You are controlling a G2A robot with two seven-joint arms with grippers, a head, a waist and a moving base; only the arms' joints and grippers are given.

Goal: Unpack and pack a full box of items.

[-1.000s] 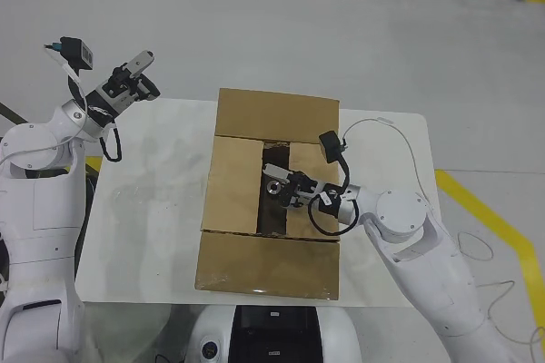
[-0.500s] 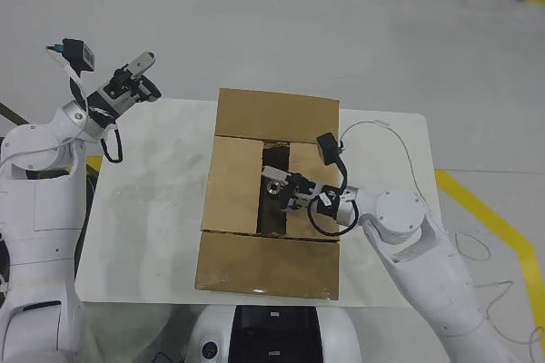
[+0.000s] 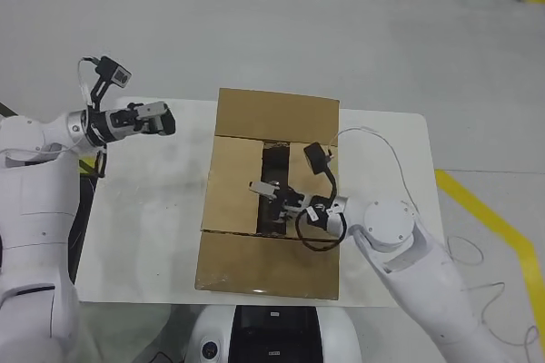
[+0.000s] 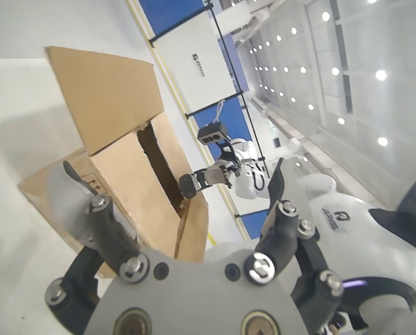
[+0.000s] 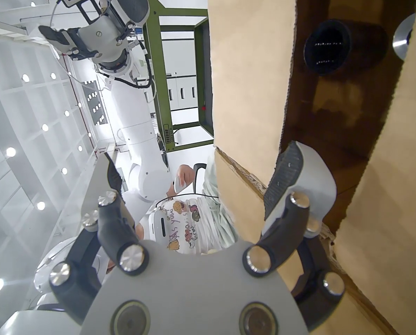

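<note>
- right gripper (image 5: pixel 197 153): jaws wide, nothing held. It sits right at the slot between the two inner flaps of the box (image 3: pixel 272 263).
- One finger (image 5: pixel 298 176) is over the slot, at the torn edge of the nearer flap (image 5: pixel 249 71). The other finger is out past that flap's top face. My read: it's lined up to pinch that edge and fold the flap back.
- The box is directly below the right gripper, mid-table (image 3: pixel 145 227). End flaps are folded outward and the inner two are almost shut. Contents are barely reachable, so I'd say unpacking proper hasn't begun.
- Beyond the right fingertips, down in the slot, is a black tube (image 5: pixel 328 50) with its open end facing up. Next to it is a silver disc (image 5: pixel 401 41), half hidden by the far flap.
- left gripper (image 3: pixel 159 118): jaws wide, empty, above bare table. The box is well ahead of its fingertips. It's probably parked clear of the right arm and free to take the second flap.
- Writing: small arrow mark (image 4: pixel 90 177) printed on the box side. Nothing on the flaps is legible.
</note>
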